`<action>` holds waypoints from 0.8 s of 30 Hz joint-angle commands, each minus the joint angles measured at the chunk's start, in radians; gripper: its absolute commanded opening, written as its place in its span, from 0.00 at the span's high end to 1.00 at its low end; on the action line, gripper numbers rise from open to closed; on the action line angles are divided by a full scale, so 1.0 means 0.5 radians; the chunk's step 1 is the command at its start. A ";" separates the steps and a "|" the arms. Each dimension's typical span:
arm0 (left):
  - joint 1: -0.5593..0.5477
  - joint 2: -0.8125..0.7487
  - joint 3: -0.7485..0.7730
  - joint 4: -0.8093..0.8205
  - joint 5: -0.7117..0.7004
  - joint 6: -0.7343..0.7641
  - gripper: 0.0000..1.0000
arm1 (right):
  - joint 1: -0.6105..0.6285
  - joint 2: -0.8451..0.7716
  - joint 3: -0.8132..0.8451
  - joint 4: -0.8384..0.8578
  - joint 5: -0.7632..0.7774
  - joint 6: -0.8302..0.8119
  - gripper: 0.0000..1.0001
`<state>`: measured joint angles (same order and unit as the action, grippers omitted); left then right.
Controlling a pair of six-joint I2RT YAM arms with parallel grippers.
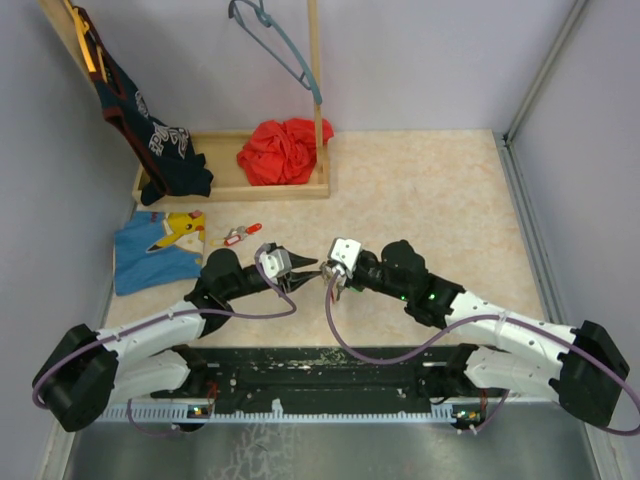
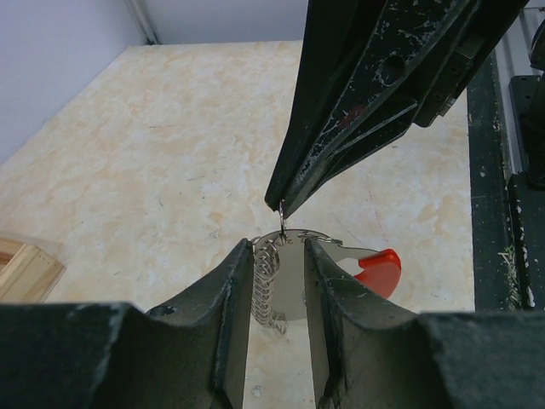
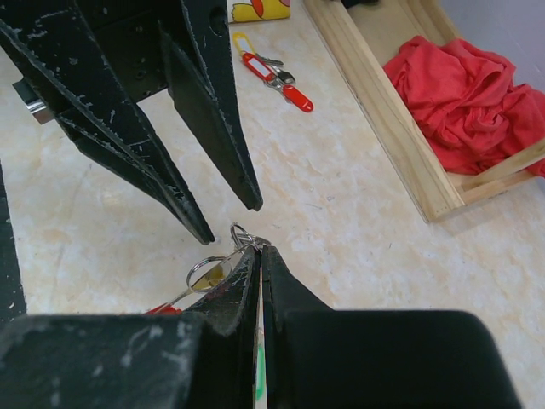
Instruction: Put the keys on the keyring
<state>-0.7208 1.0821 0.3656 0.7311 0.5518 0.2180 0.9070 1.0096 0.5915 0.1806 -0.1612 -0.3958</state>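
Observation:
The keyring (image 2: 289, 277), a shiny metal ring with a tuft of chain (image 2: 266, 285) and a red piece (image 2: 381, 266), shows in the gap between my left fingers. In the right wrist view the keyring (image 3: 207, 271) sits just below those fingertips. My left gripper (image 2: 279, 247) (image 1: 300, 272) is open, with the keyring's edge between its tips. My right gripper (image 3: 260, 247) (image 1: 322, 270) is shut on a small wire ring (image 3: 239, 234) that touches the keyring's top edge. A green sliver (image 3: 260, 375) shows in the slit between the right fingers. Other keys (image 1: 240, 236) (image 3: 274, 75) with red and yellow tags lie on the table.
A wooden tray (image 1: 230, 188) at the back holds a red cloth (image 1: 285, 150) and a dark garment (image 1: 160, 140) beneath a hanger (image 1: 280, 45). A blue cloth with a yellow cartoon (image 1: 160, 250) lies left of the loose keys. Walls close in both sides.

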 commanded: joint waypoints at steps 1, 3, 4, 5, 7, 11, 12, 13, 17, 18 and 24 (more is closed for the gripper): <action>0.006 0.010 0.060 0.001 -0.020 0.002 0.64 | -0.007 0.004 0.133 0.181 -0.074 0.035 1.00; 0.006 0.016 0.060 0.004 -0.020 -0.002 0.66 | -0.007 0.006 0.133 0.187 -0.083 0.038 1.00; 0.006 0.019 0.059 0.006 -0.023 -0.004 0.66 | -0.005 0.005 0.134 0.185 -0.090 0.039 1.00; 0.006 0.020 0.058 0.011 -0.021 -0.007 0.67 | -0.007 0.006 0.133 0.185 -0.094 0.040 1.00; 0.006 0.023 0.058 0.022 -0.013 -0.012 0.70 | -0.007 0.004 0.132 0.185 -0.098 0.043 1.00; 0.006 0.035 0.066 0.022 0.001 -0.017 0.75 | -0.008 0.009 0.134 0.188 -0.111 0.046 1.00; 0.006 0.036 0.066 0.022 0.002 -0.019 0.76 | -0.006 0.010 0.133 0.188 -0.114 0.046 1.00; 0.006 0.034 0.064 0.022 0.004 -0.017 0.77 | -0.007 0.014 0.133 0.188 -0.117 0.046 1.00; 0.006 0.030 0.064 0.027 0.006 -0.022 0.78 | -0.005 0.025 0.136 0.188 -0.130 0.049 1.00; 0.006 0.030 0.066 0.029 0.004 -0.024 0.78 | -0.005 0.028 0.136 0.188 -0.133 0.049 1.00; 0.006 0.034 0.065 0.043 0.005 -0.037 0.80 | -0.005 0.041 0.143 0.179 -0.146 0.057 1.00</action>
<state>-0.7208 1.0977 0.3660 0.7322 0.5434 0.2111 0.9066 1.0306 0.5987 0.1947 -0.2073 -0.3878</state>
